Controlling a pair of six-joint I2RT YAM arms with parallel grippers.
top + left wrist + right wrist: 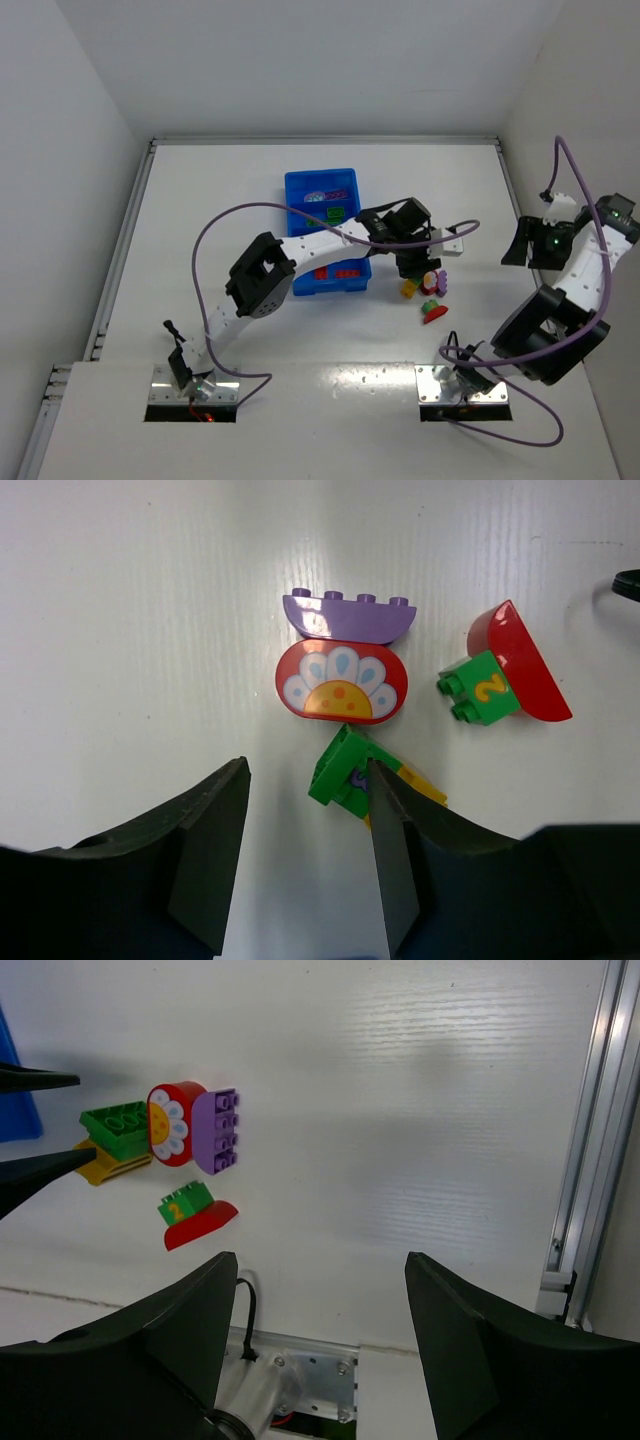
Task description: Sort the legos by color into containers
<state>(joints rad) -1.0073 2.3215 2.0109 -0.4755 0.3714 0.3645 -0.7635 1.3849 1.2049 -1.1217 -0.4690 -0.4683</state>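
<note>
Left jaws spread, straddling a green lego (340, 765) on counter (120, 630) near blue tray (320, 175), one side untouched, likely lined up to pinch; right jaws spread, empty, well apart from tray

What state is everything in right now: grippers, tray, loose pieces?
Left gripper: open, empty, one finger beside green brick.
Right gripper: open, empty, clear of pieces.
Tray: holds reds and greens.
Green brick: loose, tilted on yellow piece.
Yellow piece: loose, partly hidden.
Flower piece: loose, touching purple brick.
Purple brick: loose.
Number brick: loose, against red wedge.
Red wedge: loose.
</note>
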